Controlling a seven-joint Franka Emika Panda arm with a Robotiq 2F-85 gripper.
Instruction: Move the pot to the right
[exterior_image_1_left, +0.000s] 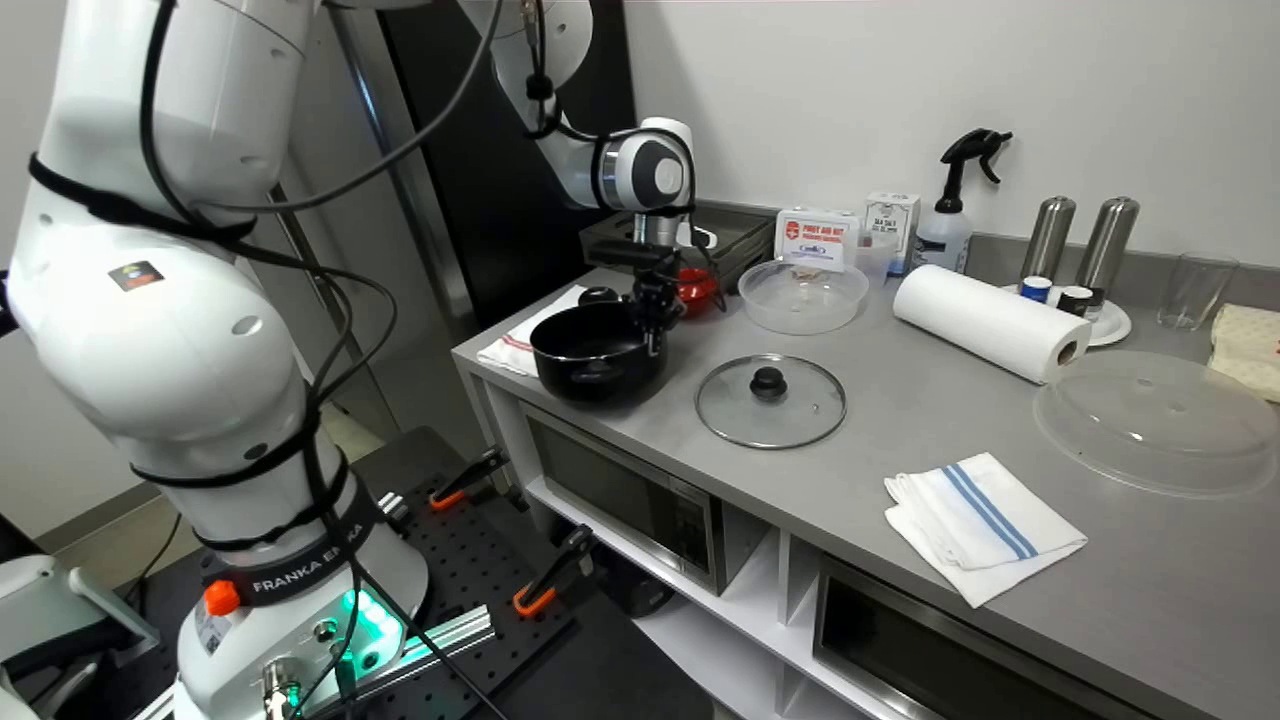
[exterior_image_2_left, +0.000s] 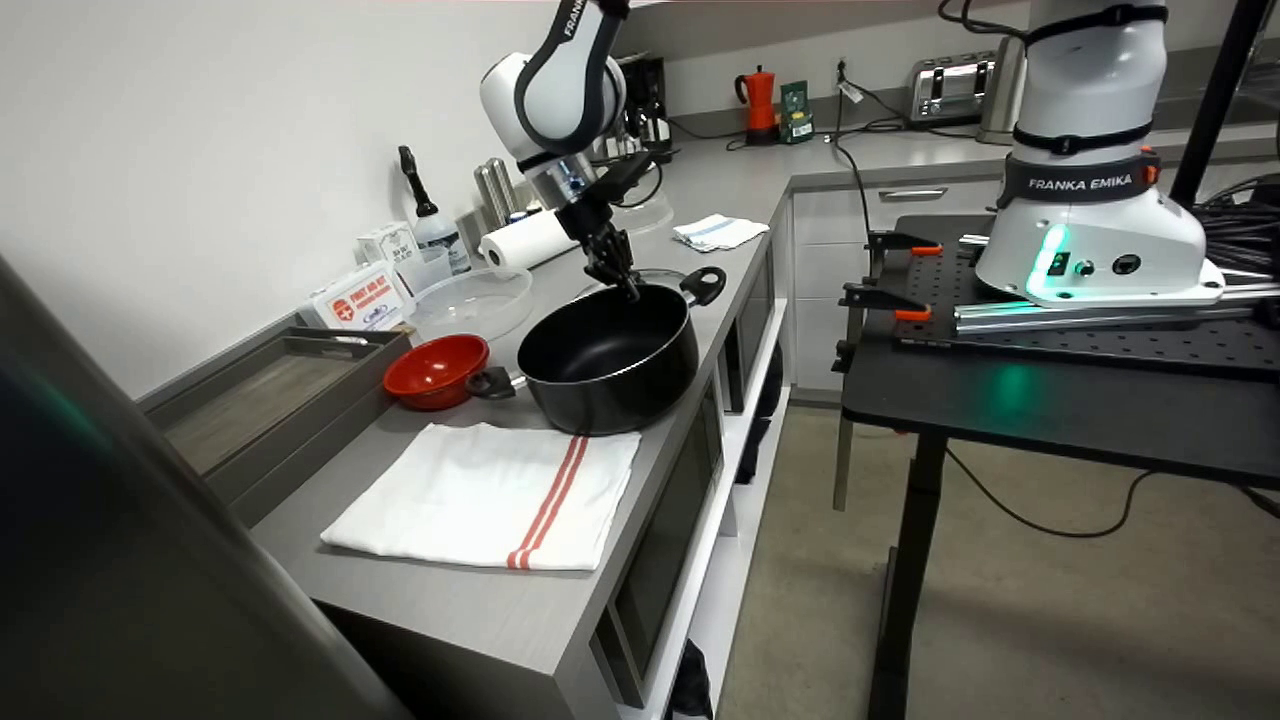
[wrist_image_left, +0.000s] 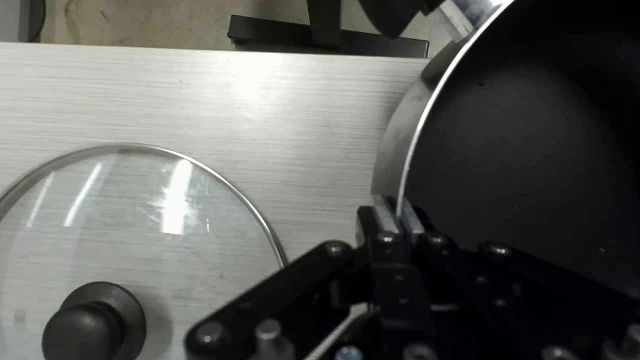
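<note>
The round black pot (exterior_image_1_left: 588, 372) with a dark interior stands on the grey counter near its front edge. It also shows in an exterior view (exterior_image_2_left: 612, 392) with its two handles, and fills the right of the wrist view (wrist_image_left: 520, 150). My gripper (wrist_image_left: 400, 215) is shut on the pot's rim, one finger inside the wall and one outside. In both exterior views my gripper (exterior_image_1_left: 655, 342) (exterior_image_2_left: 630, 288) points down at the rim on the side facing the glass lid. The pot looks upright; part of its rim is hidden by the fingers.
The glass lid (exterior_image_1_left: 770, 425) lies flat close beside the pot, also in the wrist view (wrist_image_left: 125, 235). A red bowl (exterior_image_2_left: 437, 372) and a grey tray (exterior_image_2_left: 270, 400) stand behind. A red-striped towel (exterior_image_2_left: 480, 500) lies by the pot. A blue-striped towel (exterior_image_1_left: 985, 525) lies farther along.
</note>
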